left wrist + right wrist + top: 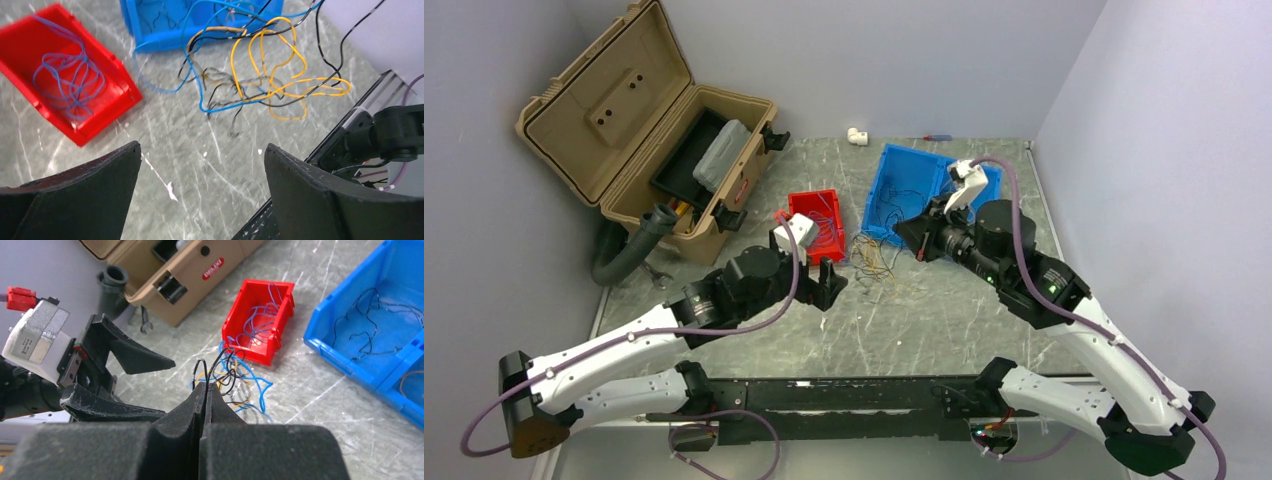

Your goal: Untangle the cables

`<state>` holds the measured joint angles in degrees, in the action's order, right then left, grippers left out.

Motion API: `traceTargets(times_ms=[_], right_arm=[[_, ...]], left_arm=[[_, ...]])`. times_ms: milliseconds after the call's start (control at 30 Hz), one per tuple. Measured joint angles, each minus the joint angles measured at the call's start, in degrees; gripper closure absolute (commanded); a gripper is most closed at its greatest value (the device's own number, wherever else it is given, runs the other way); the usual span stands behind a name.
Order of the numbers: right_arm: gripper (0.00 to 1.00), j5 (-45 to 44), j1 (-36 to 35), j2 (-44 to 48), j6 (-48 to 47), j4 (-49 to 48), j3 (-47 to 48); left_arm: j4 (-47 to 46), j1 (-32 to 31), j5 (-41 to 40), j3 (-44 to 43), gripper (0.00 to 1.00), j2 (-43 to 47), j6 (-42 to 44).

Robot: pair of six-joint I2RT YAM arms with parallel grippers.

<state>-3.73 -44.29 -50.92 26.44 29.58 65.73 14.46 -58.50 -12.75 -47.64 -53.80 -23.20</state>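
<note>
Right gripper [205, 388]: jaws pressed together on a black cable [200, 360] that loops up from the tangle; left gripper [201, 147]: jaws wide apart, nothing between them, above bare table. Cables [250, 75]: loose knot of yellow, blue and black strands on the grey marbled table [924, 320], between red bin [107, 112] holding blue strands and blue bin [340, 357] holding black ones. Far left, tan toolbox [604, 100], lid up; pale grey walls [874, 60] on three sides

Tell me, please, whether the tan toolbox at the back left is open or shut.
Open: the toolbox has its lid swung back, and its inside shows from above.
</note>
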Motion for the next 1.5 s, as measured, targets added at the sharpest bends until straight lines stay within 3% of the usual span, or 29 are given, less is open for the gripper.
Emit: traceTargets(times_ms=[500,800,967,1133,1367,1500], right_arm=[[1.0,4.24,0.0,-0.02,-0.61,1.6,3.8],[1.0,6.32,0.0,0.0,-0.2,1.68,3.78],[1.0,7.28,0.0,0.24,0.37,1.66,3.78],[1.0,7.74,0.0,1.07,1.11,1.66,3.76],[1.0,3.5,0.0,3.26,1.25,4.52,4.9],[1.0,-1.66,0.0,3.32,0.96,9.35,12.5]], left_arm=[[-8.48,0.0,4.04,-0.39,0.01,1.4,6.25],[-14.03,0.02,4.98,-1.57,0.09,-4.24,8.28],[-16.65,0.04,4.31,-1.7,0.18,-9.46,9.03],[-19.43,0.09,3.98,-2.43,0.55,-16.39,8.37],[-25.18,0.52,4.46,-1.07,0.59,-26.49,3.93],[-29.03,0.7,5.38,3.67,0.67,-30.56,0.2]])
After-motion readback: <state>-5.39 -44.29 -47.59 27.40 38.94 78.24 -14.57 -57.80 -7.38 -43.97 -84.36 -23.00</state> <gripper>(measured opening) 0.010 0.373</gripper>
